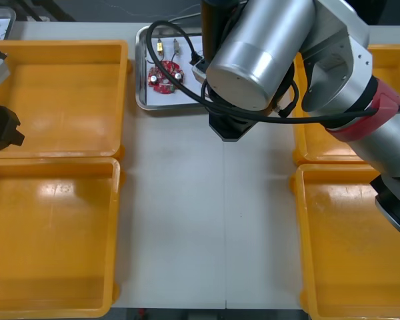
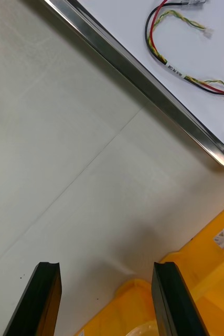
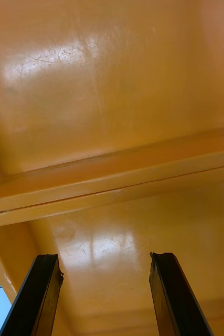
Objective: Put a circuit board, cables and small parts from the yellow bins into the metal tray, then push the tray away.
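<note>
The metal tray (image 1: 141,80) lies at the table's far middle, white inside, holding a round red circuit board (image 1: 164,75) and small metal parts (image 1: 176,47). In the right wrist view its shiny rim (image 2: 143,89) crosses beyond my fingers, with a red and yellow cable (image 2: 169,63) lying inside. My right gripper (image 2: 106,265) is open over bare table just short of that rim, nothing between its fingers. The right arm (image 1: 267,53) covers the tray's right part in the front view. My left gripper (image 3: 104,257) is open above the bottom of a yellow bin (image 3: 112,184).
Two yellow bins (image 1: 60,100) (image 1: 53,233) flank the table on the left and two (image 1: 353,247) (image 1: 387,60) on the right. A bin corner (image 2: 206,283) sits close beside my right fingers. My left arm (image 1: 0,127) hangs at the far left bin's outer edge.
</note>
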